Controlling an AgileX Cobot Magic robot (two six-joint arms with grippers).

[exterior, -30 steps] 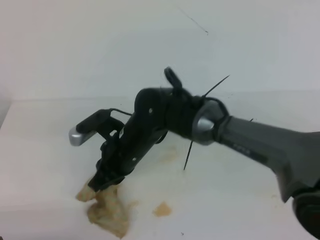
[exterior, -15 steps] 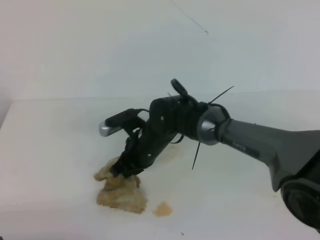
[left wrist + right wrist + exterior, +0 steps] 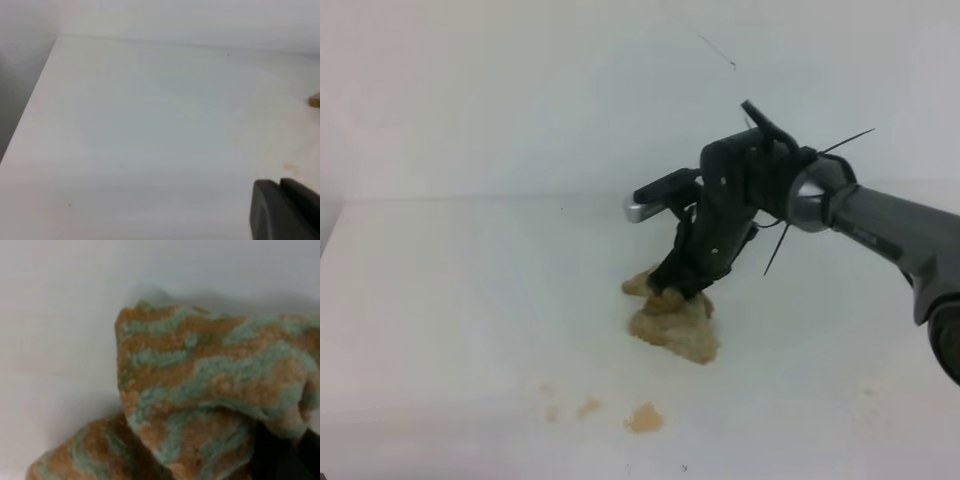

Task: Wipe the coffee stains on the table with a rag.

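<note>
Table: large plain white smooth table, one, bearing everything below.
Right arm: dark grey robot arm, one in the exterior view, entering from the right of the rag and angled down onto it.
Rag: lumpy beige-tan cloth rag, one, bunched in folds on the table near its middle; in the right wrist view, rough pile mottled orange-brown and pale green, filling most of the frame.
Right gripper: black two-finger right gripper, tips buried in the top of the rag, pinching a fold of it and pressing it onto the table.
Left gripper: left gripper, only a dark corner visible at the lower right of the left wrist view, above bare table and well apart from the rag; spread or pressed together cannot be told.
Coffee stains: tan-brown coffee stains, three or so small blotches counted, in front of the rag toward the near table edge; largest nearly straight in front of the rag, two fainter spots to its left; none touching the rag.
Step in hand: wiping stroke, judged; rag down on the table but off the remaining blotches.
Progress: judged partly done; small patches left.
Next move: probably draw the rag toward the near edge across the largest blotch, then leftward over the faint spots, keeping downward pressure so the fold does not slip from the tips.
</note>
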